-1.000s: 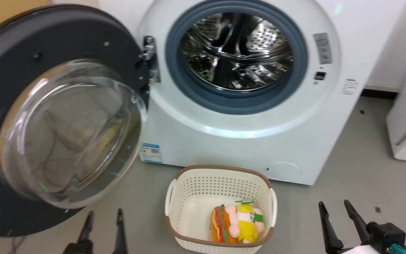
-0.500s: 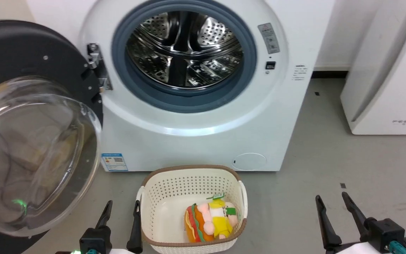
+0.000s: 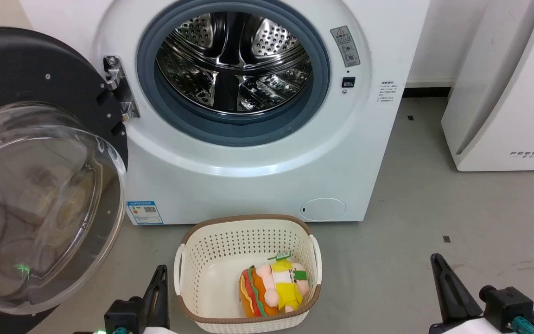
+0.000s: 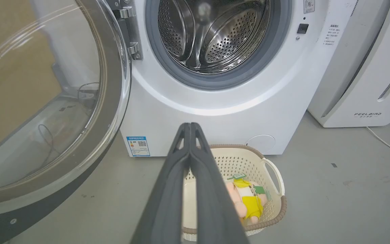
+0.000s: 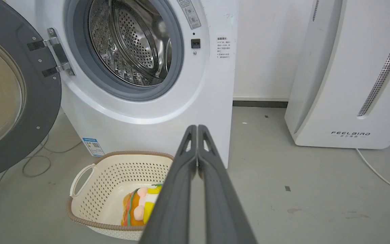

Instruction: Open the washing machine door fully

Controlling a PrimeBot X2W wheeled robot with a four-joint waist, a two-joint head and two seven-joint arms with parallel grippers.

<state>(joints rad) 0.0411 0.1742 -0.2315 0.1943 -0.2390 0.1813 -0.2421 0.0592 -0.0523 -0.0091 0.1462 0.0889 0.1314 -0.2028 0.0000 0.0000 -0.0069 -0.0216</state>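
well, door swung wide, both grippers closed and empty

the washing machine door hangs on its metal hinge to the left of the washing machine. its matte black inner face and bulging glass bowl are turned toward the head camera. it seems to stand well past square to the machine's front, though the exact angle is hard to judge. the steel drum and grey gasket lie fully exposed. the left gripper sits low at the left, just beside the basket and apart from the door, its two fingers pressed together with nothing between them. the right gripper sits low at the right over the floor, fingers likewise pressed together and empty. the basket stands on the floor in front of the machine, with a plush toy in it.
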